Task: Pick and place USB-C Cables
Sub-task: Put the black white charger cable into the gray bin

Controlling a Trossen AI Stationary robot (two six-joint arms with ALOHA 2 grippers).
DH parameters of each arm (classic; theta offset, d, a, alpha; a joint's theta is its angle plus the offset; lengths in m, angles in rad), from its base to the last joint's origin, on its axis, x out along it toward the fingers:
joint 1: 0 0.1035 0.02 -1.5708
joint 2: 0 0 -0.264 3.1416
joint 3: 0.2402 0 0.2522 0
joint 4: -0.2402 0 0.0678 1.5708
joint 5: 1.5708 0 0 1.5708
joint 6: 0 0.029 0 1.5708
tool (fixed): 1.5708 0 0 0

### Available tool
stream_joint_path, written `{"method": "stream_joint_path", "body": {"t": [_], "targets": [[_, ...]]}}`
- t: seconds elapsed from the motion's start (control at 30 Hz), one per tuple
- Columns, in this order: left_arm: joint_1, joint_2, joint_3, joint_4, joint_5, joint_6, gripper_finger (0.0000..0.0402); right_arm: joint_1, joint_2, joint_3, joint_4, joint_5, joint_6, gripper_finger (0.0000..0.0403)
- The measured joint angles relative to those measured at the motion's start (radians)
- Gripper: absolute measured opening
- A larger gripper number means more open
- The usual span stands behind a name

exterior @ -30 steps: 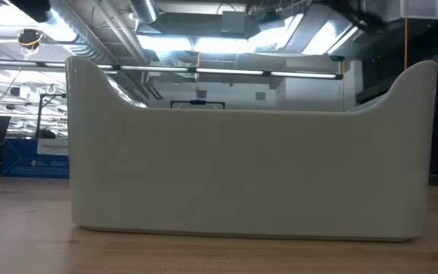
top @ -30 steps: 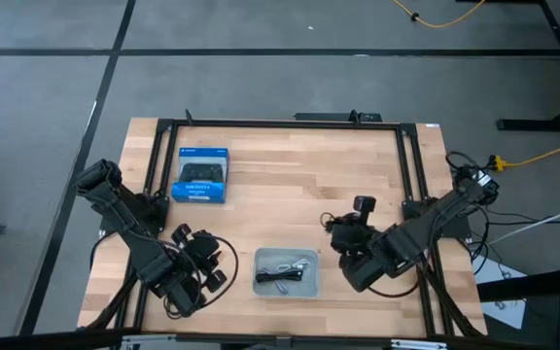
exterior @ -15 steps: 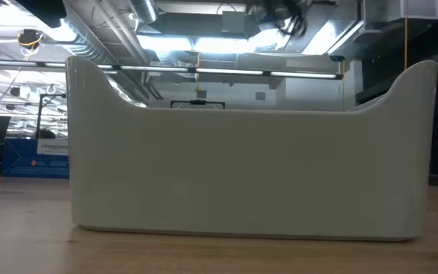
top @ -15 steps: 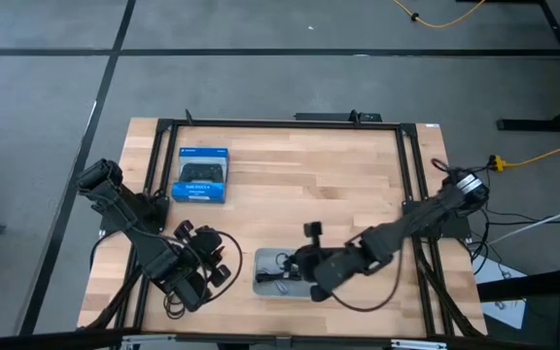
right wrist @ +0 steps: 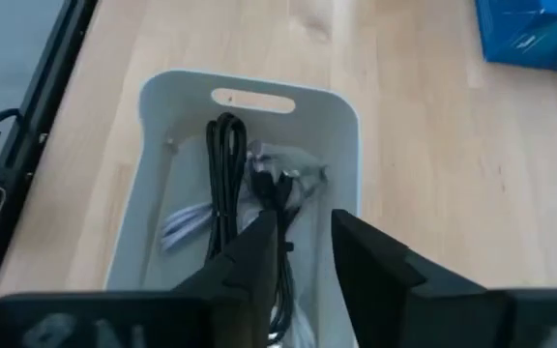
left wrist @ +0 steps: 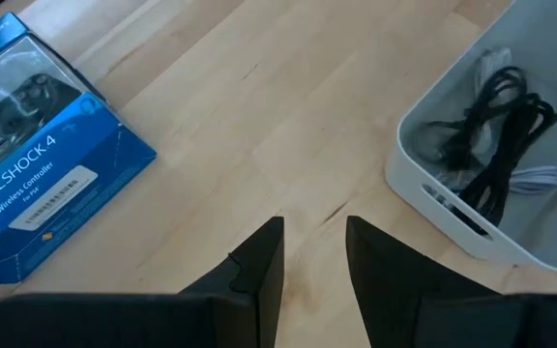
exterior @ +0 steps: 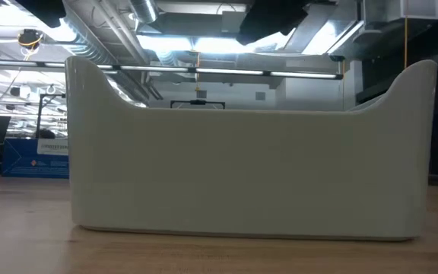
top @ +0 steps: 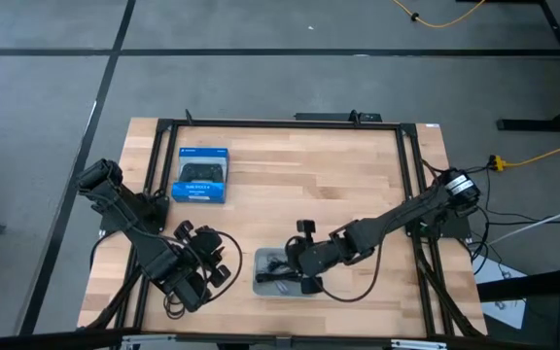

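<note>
The cables (right wrist: 249,208) all lie inside the grey tray (top: 258,285), which sits near the front edge of the tabletop (top: 290,185), about midway along it. In the right wrist view two black bundles and a pale silvery one are heaped together in the tray, touching and partly crossed, and no cable shows anywhere on the bare wood.

The right hand (right wrist: 296,242) is stretched over the tray from the right edge, its fingers a narrow gap apart and pointing down at the black cables; nothing sits between them. The left hand (left wrist: 312,253) waits near the front left corner, fingers likewise slightly parted and empty, with the blue box (top: 202,175) well apart toward the back left.

If the tray is the goal, the placing looks done. If the cables are to come out, none has been lifted yet, and the tangle may make it hard to take just one.
</note>
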Motion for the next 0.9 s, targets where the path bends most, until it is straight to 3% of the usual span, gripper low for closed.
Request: {"method": "stream_joint_path", "body": {"t": [0.23,0.33,0.67,0.73,0.9], "targets": [[0.000,0.000,0.000,0.000,0.000,0.000,0.0107,-0.007,-0.018,0.007,-0.054,-0.012,-0.047,0.0119],[0.000,0.000,0.000,0.000,0.000,-0.001,0.0107,-0.007,-0.044,0.052,-0.188,0.064,-0.025,0.0120],[-0.001,0.000,0.000,0.001,-0.016,-0.073,0.0107,0.057,-0.146,0.140,-0.793,0.326,0.506,0.0121],[0.000,0.000,0.000,0.000,0.096,-0.109,0.0107,0.080,-0.153,0.140,-0.895,0.377,0.620,0.0121],[-0.007,0.000,0.000,-0.017,0.548,-0.285,0.0107,0.127,-0.152,0.132,-1.031,0.442,0.809,0.0121]]}}
